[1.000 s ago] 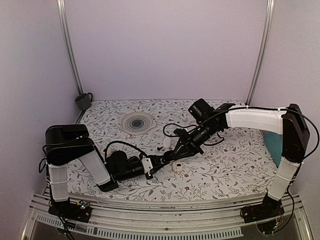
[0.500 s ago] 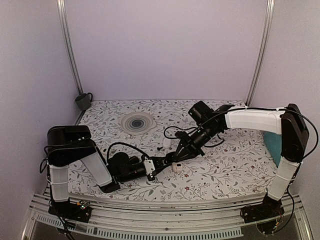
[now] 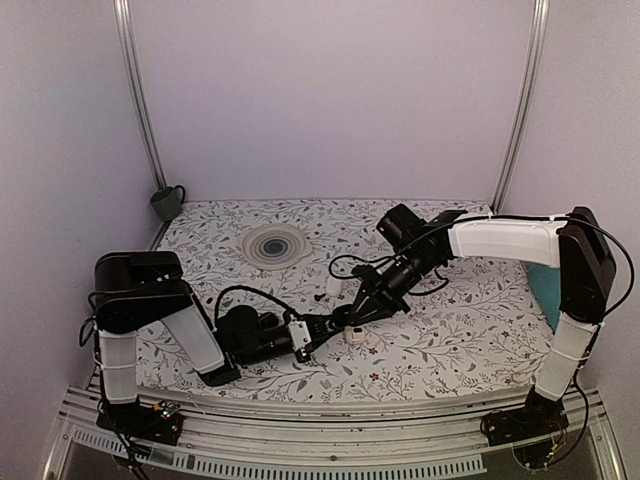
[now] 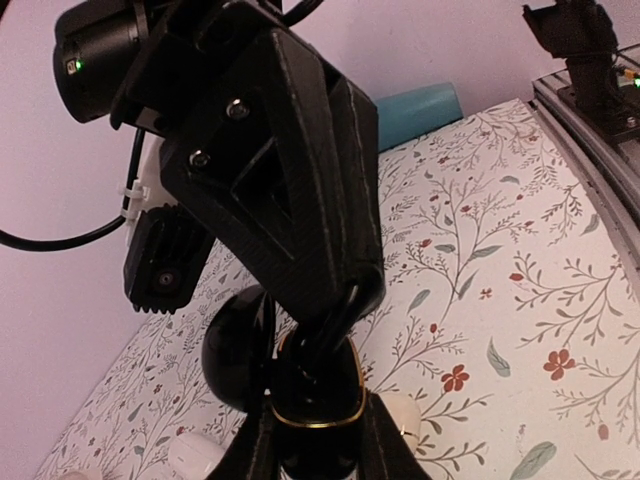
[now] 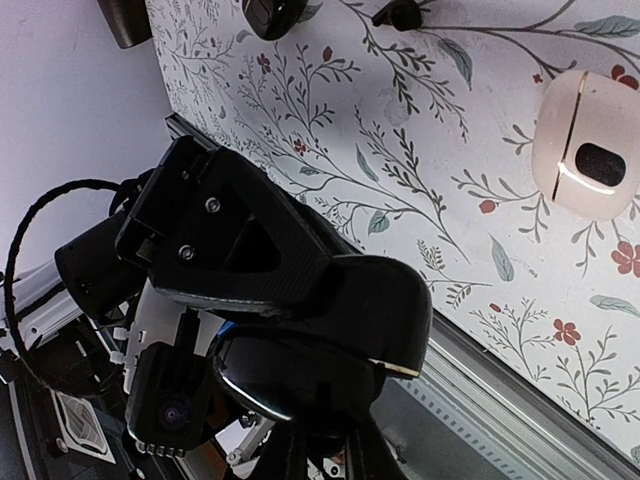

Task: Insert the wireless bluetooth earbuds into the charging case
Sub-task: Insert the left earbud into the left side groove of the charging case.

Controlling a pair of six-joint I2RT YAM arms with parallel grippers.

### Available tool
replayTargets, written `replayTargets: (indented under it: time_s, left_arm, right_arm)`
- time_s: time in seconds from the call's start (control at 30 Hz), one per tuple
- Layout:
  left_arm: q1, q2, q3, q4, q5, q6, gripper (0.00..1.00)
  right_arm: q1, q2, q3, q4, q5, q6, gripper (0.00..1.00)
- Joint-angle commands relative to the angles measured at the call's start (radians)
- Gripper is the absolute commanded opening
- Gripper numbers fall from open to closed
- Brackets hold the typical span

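My left gripper is shut on the black charging case, which has a gold rim. Its lid is swung open to the left. My right gripper comes down from above with its fingertips in the case's mouth. It is shut on what looks like a tiny glossy black earbud, mostly hidden. In the right wrist view the case sits just beyond my right gripper. A second earbud lies loose on the cloth, also small in the top view.
A small white case lies just right of the grippers, and shows an open slot in the right wrist view. Another white case lies behind. A swirl-patterned plate, a grey mug and a teal object stand farther off.
Both grippers have barely moved, with the right fingertips staying at the case. Both grips are unchanged.
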Motion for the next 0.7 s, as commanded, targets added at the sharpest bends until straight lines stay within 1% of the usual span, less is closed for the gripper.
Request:
replayTargets:
  time_s: [0.0, 0.67]
  left_arm:
    - [-0.021, -0.002, 0.018, 0.042, -0.005, 0.01, 0.0]
    - [-0.048, 0.01, 0.05, 0.001, 0.003, 0.036, 0.0]
  right_arm:
    - [-0.007, 0.022, 0.009, -0.015, 0.011, -0.013, 0.12]
    - [-0.006, 0.042, 0.027, -0.025, 0.011, -0.014, 0.12]
